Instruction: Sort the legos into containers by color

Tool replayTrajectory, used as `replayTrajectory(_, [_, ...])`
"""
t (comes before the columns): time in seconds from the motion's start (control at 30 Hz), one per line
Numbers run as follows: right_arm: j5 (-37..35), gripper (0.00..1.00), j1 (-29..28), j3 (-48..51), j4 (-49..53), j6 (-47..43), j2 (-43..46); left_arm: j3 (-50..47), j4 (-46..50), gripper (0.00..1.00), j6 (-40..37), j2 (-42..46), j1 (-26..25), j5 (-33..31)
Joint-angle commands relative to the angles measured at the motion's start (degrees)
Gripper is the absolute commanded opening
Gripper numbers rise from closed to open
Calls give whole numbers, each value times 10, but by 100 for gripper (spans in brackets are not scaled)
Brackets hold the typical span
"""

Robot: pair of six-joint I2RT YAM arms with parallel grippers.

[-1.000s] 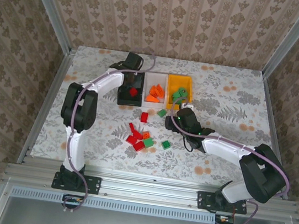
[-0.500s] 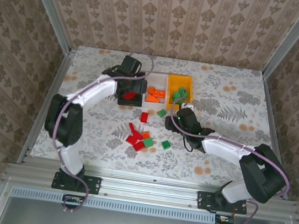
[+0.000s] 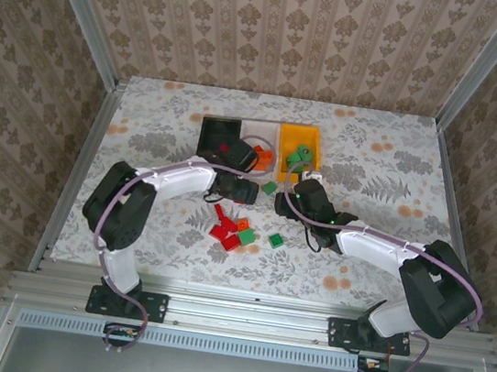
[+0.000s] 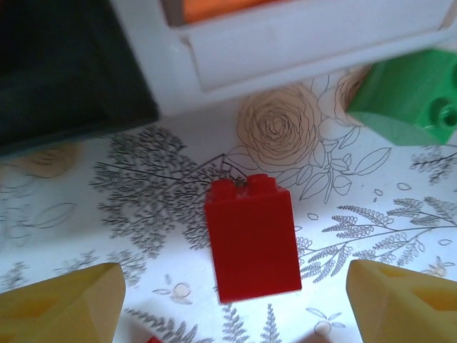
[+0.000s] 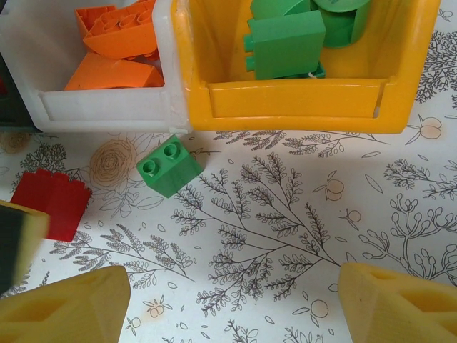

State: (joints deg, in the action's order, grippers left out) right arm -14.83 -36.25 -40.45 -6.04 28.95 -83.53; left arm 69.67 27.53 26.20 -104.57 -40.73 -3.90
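You have a white tabletop printed with leaves and orange flowers (image 3: 373, 157). At its far middle stand three joined plastic bins: a black bin (image 3: 217, 130), a white bin (image 5: 100, 114) and an orange-yellow bin (image 5: 289, 103). Just before the white bin lie a red rectangular plastic brick (image 4: 251, 239) and a small green plastic brick (image 5: 170, 166). Nearer you is a cluster of red, green and orange bricks (image 3: 222, 231) — with a lone green square brick (image 3: 275, 240) just to its right.

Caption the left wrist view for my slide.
Open left gripper hovers above a red brick lying near the white bin.

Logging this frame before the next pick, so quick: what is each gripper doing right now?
Left gripper: open, empty, above a loose red lego.
Right gripper: open, holding nothing.
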Motion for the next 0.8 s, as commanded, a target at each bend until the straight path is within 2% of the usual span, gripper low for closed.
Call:
replayTrajectory(0.0, [-14,78,2,-8,5,2,7,31,-1,79,5,-32,-13,-9])
replayTrajectory(0.1, [-14,78,2,-8,6,2,7,47,11,71,5,-63,-18,-36])
replayTrajectory(0.23, [-12,78,2,-8,5,3,7,32,-5,53,13,-58,-21,-83])
replayTrajectory(0.33, [-12,78,2,-8,4,4,8,27,-10,31,8,-53,-24,-104])
replayTrajectory(0.4, [-11,78,2,-8,4,3,8,26,-8,22,5,-48,-25,-110])
replayTrajectory(0.6, [0,78,2,-6,1,2,8,24,-3,18,-26,24,-30,-134])
replayTrajectory(0.67, [32,78,2,-4,-16,0,4,31,1,18,-52,53,-23,-161])
replayTrajectory(0.77, [137,78,1,-4,-65,-7,-11,62,20,18,-83,66,13,-176])
